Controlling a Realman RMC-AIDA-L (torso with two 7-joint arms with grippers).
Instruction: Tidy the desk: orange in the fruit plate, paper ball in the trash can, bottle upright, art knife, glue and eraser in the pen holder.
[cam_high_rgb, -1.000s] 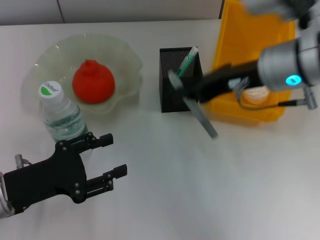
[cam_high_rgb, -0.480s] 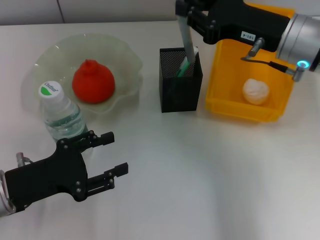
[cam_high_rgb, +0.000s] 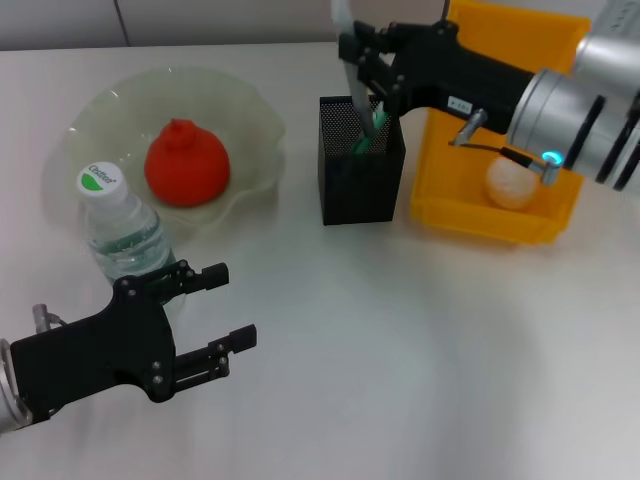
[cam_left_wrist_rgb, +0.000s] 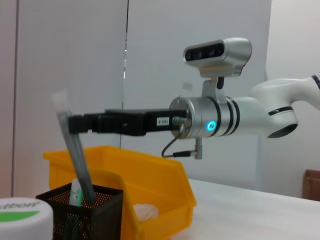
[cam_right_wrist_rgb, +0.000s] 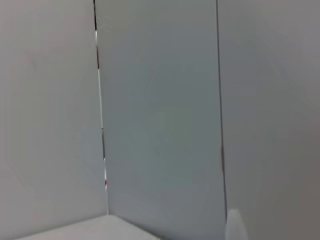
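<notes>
While my right gripper (cam_high_rgb: 352, 62) reaches in from the upper right of the head frame and hangs over the pen holder (cam_high_rgb: 360, 175), it is clamped on the glue (cam_left_wrist_rgb: 76, 155), a grey tube standing nearly upright with its lower end inside the black mesh cup. Beside that tube in the same cup stands the art knife (cam_high_rgb: 365, 132), its mint-green body leaning against the mesh.

Just right of the pen holder sits the trash can (cam_high_rgb: 470, 215), yellow, with the paper ball (cam_high_rgb: 512, 184) lying inside it. At the upper left of the frame the fruit plate (cam_high_rgb: 250, 120) holds the orange (cam_high_rgb: 186, 164) in its middle. Below the plate, the bottle (cam_high_rgb: 122, 234) stands upright on the tabletop (cam_high_rgb: 400, 350), white cap upward.

My left gripper (cam_high_rgb: 215, 325) hovers low in the lower left of the frame, fingers apart and holding nothing, just beside the bottle's base. I cannot make out the eraser in any view.
</notes>
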